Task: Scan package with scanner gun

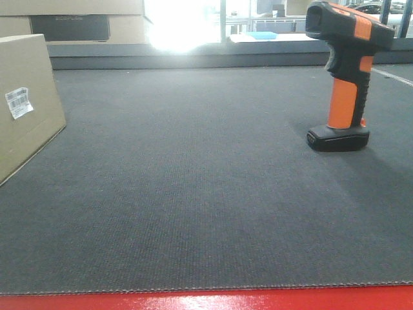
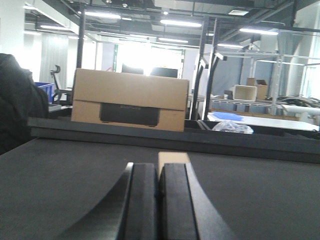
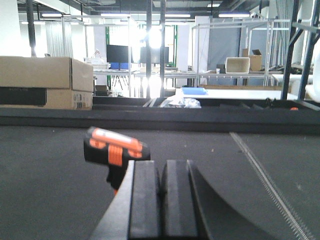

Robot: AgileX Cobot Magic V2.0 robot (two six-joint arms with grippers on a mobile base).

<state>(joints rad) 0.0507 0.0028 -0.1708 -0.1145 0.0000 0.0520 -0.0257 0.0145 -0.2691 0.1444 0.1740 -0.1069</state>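
Beyond the right jaws, scanner gun (image 3: 116, 147).

A dark grey woven mat (image 1: 193, 194) covers the work surface, edged by a red strip (image 1: 206, 301) on the near side and a raised black rail (image 1: 193, 59) on the far side. Just beyond the rail stands a cardboard box (image 2: 130, 100) printed with a dark band. Farther back, a white table (image 2: 272, 122) carries a blue tray (image 3: 194, 91) and a crumpled clear plastic bag (image 3: 182, 102). Metal racks (image 3: 200, 50) hold a beige bin (image 3: 237, 65), dark monitors (image 3: 117, 52) sit before bright windows, an office chair (image 2: 59, 82) stands nearby, and strip lights (image 2: 177, 22) glow overhead.
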